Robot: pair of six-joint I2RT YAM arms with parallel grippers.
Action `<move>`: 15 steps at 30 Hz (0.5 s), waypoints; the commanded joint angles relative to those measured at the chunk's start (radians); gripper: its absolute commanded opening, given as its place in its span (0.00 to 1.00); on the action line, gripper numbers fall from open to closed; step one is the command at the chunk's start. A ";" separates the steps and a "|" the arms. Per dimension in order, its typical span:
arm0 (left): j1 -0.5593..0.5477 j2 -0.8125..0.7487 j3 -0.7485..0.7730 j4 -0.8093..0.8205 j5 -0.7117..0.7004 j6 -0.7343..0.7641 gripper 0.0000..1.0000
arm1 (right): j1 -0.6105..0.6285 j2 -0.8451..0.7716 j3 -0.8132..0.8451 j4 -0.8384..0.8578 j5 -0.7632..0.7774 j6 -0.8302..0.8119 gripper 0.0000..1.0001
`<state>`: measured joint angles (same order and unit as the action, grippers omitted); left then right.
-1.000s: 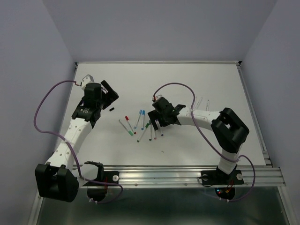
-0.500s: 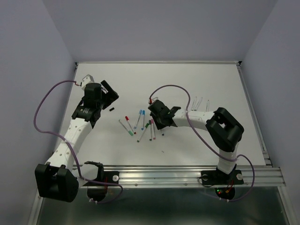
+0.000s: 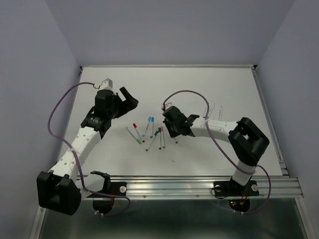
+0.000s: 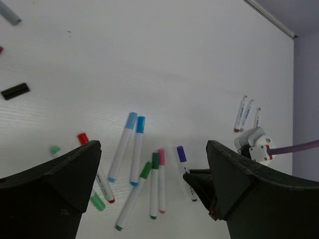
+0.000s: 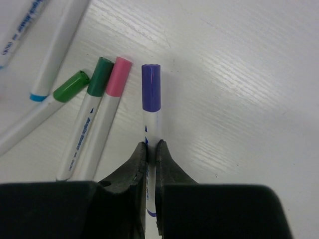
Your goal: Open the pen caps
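Observation:
Several capped pens lie in a loose cluster at mid-table. My right gripper is shut on the white barrel of the rightmost pen, just behind its purple cap, and the pen lies on the table. Beside it lie pens with a pink cap, a dark green cap and a light green cap. My left gripper hangs open above the cluster's left side, holding nothing. From there I see the purple cap, two blue caps and a red cap.
Loose caps lie left of the cluster: a black one and a grey one. Three uncapped barrels lie at the right. A metal rail runs along the table's near edge.
My right gripper has closed on the purple-capped pen's barrel. The left arm has swung right, toward the pen cluster, still open.

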<state>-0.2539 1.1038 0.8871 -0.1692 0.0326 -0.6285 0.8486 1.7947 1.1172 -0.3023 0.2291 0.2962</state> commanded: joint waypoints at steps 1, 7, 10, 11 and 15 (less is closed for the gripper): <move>-0.067 -0.015 -0.036 0.207 0.237 0.043 0.99 | -0.043 -0.196 -0.033 0.149 -0.075 -0.054 0.01; -0.128 -0.012 -0.059 0.353 0.338 -0.009 0.99 | -0.063 -0.342 -0.074 0.218 -0.244 -0.063 0.01; -0.148 -0.004 -0.066 0.404 0.374 -0.033 0.99 | -0.063 -0.396 -0.086 0.258 -0.309 -0.046 0.01; -0.154 -0.002 -0.068 0.411 0.385 -0.037 0.99 | -0.063 -0.418 -0.088 0.270 -0.330 -0.045 0.01; -0.163 0.004 -0.086 0.480 0.414 -0.072 0.98 | -0.063 -0.448 -0.094 0.331 -0.401 -0.026 0.01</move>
<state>-0.4072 1.1049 0.8253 0.1730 0.3779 -0.6651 0.7849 1.3754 1.0325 -0.0814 -0.0647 0.2581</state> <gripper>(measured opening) 0.985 0.078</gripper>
